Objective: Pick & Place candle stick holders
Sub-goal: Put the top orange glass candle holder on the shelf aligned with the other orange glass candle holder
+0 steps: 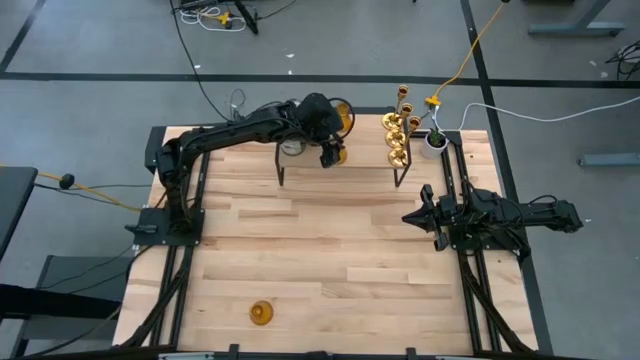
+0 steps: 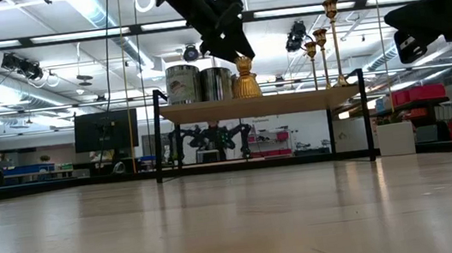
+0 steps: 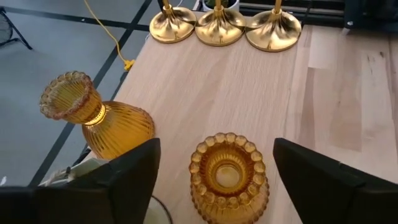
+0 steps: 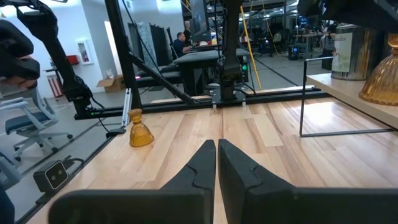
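Observation:
A raised wooden shelf (image 2: 262, 103) stands at the table's far side. On it stand two amber holders (image 3: 229, 177) (image 3: 93, 121), silvery cylinders (image 2: 182, 84) and three brass holders (image 3: 217, 25). My left gripper (image 3: 216, 148) is open just above the nearer amber holder (image 2: 245, 81), one finger on either side and a gap showing on both sides. A third amber holder (image 1: 262, 313) stands on the table near its front edge. My right gripper (image 4: 217, 152) waits shut at the table's right side (image 1: 412, 216).
A white pot with a green plant (image 1: 434, 140) stands just right of the shelf. The shelf rests on thin black legs (image 2: 157, 143). The bare wooden table (image 1: 330, 250) spreads between the shelf and the front edge.

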### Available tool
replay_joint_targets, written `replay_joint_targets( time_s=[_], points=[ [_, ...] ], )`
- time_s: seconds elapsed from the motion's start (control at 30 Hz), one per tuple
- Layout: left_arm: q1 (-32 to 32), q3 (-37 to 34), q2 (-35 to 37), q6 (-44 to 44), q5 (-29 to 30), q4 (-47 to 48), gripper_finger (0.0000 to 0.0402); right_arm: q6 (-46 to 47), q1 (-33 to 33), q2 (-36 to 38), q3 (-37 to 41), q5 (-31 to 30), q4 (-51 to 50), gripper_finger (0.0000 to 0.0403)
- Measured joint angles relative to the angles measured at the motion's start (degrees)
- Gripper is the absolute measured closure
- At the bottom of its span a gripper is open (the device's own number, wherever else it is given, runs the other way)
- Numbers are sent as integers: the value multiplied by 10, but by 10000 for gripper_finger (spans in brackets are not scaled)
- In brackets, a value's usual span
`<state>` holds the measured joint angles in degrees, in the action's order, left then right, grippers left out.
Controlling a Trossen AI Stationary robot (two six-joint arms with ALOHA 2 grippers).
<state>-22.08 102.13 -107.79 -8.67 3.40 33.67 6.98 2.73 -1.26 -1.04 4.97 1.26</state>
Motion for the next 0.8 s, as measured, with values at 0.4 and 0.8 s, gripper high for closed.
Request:
replay_joint_targets(
  time_s=[0.4, 0.8],
  points=[
    [2, 57, 6, -5, 8, 31, 69, 0, 0, 0, 0, 0, 0, 382],
    [36, 135, 7, -13, 24, 156, 114, 0, 0, 0, 0, 0, 0, 382]
  ],
)
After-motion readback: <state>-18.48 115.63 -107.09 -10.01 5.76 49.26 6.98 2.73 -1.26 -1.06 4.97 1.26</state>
